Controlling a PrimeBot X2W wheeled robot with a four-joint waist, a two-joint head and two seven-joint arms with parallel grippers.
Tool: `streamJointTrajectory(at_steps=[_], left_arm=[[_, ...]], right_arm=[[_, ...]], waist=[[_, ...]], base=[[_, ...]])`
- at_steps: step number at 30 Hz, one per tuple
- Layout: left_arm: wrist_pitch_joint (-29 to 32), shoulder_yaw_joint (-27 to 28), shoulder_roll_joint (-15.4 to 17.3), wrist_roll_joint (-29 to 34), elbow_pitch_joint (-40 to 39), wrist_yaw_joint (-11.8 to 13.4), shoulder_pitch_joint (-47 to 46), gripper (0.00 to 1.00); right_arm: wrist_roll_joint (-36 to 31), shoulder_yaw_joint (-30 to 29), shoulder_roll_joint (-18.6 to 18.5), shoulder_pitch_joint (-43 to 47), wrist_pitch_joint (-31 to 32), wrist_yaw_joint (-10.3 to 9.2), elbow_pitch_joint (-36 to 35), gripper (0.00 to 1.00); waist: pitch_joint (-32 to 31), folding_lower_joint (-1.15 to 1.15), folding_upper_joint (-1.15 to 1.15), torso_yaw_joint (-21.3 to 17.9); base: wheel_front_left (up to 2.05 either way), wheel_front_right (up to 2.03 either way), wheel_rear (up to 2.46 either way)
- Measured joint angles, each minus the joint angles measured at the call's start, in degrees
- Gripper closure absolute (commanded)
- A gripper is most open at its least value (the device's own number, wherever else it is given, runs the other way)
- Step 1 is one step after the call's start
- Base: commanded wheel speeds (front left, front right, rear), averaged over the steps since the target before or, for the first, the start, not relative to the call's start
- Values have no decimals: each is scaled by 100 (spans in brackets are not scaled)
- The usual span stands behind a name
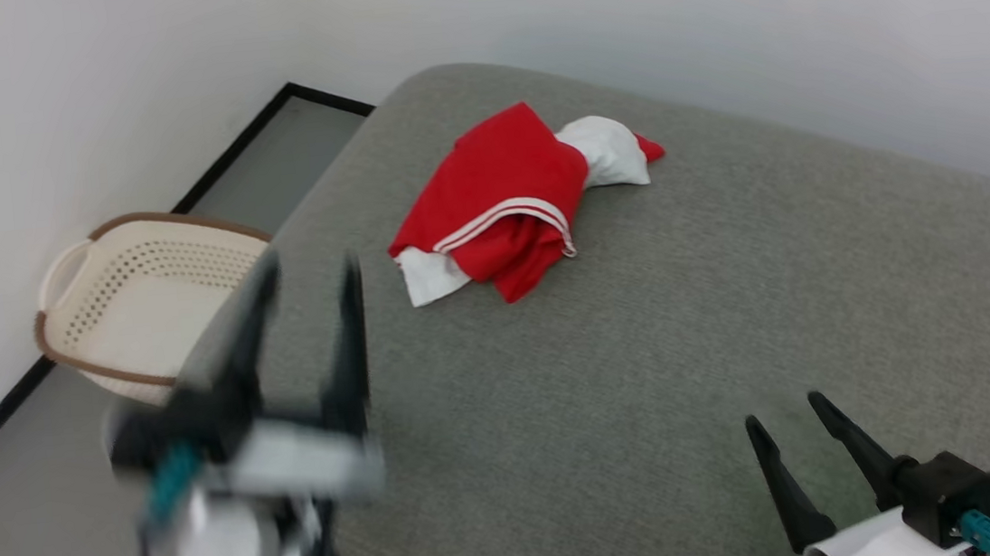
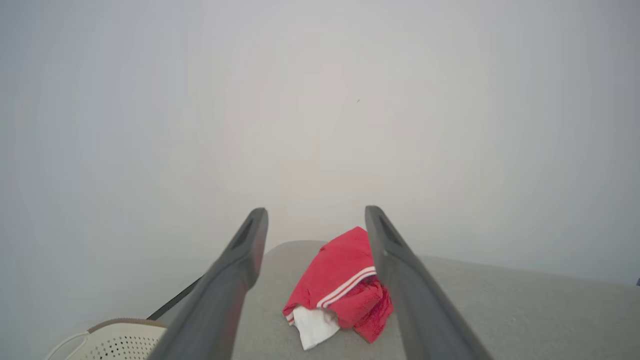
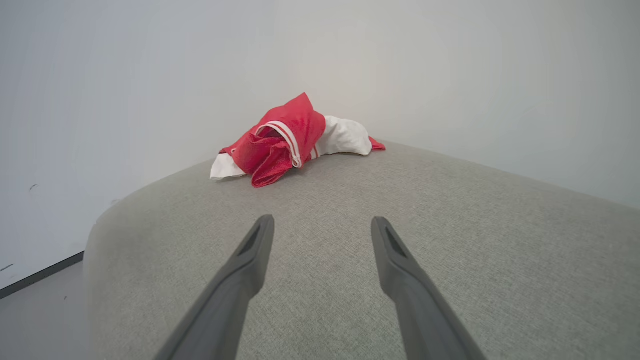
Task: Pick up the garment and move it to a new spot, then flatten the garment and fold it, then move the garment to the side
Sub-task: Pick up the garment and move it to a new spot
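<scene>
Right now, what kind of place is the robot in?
Probably a bare indoor room set up for laundry folding. Cues: a grey upholstered surface like a bed against white walls, a cream laundry basket on the floor beside it, and a crumpled red garment on top.

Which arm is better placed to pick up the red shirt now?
Probably the left. The left gripper is open and aimed at the garment, which sits framed between its fingers in its wrist view. The right gripper, also open, sits farther back.
</scene>
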Motion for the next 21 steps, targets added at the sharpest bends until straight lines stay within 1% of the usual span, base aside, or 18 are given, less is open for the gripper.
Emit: streamJointTrajectory(at_steps=[3,6,8,10,13,16,19,21], left_arm=[[-1,-34,141,-42,349,-100,-1074,0],[-1,-135,412,-89,916,-153,-2169,0],[-1,-213,544,-193,1462,-160,-2789,0],[7,-254,637,-456,2114,-177,-3329,0],[156,-513,912,-705,3085,-179,-4068,0],[488,-866,1094,-987,4022,-179,-4666,0],[1103,-1332,1129,-1413,4736,-179,-4861,0],[1753,-1526,1160,-1881,5087,-188,-4989,0]], right_arm=[[-167,49,-2,-22,51,0,-235,0],[-297,129,-73,-240,110,2,-438,0],[-298,218,-116,-387,153,2,-547,0],[-296,308,-131,-518,156,2,-599,0],[-286,434,-138,-655,158,2,-614,0],[-245,557,-100,-763,140,2,-579,0],[-220,713,-21,-828,96,2,-520,0],[-212,846,10,-865,65,2,-485,0]], waist=[[76,0,0,-106],[207,0,0,-250],[304,0,0,-384],[405,0,0,-558],[570,0,0,-875],[740,0,0,-1207],[886,0,0,-1526],[978,0,0,-1726]], base=[[0,0,0],[0,0,0],[0,0,0],[0,0,0],[0,0,0],[0,0,0],[0,0,0],[0,0,0]])
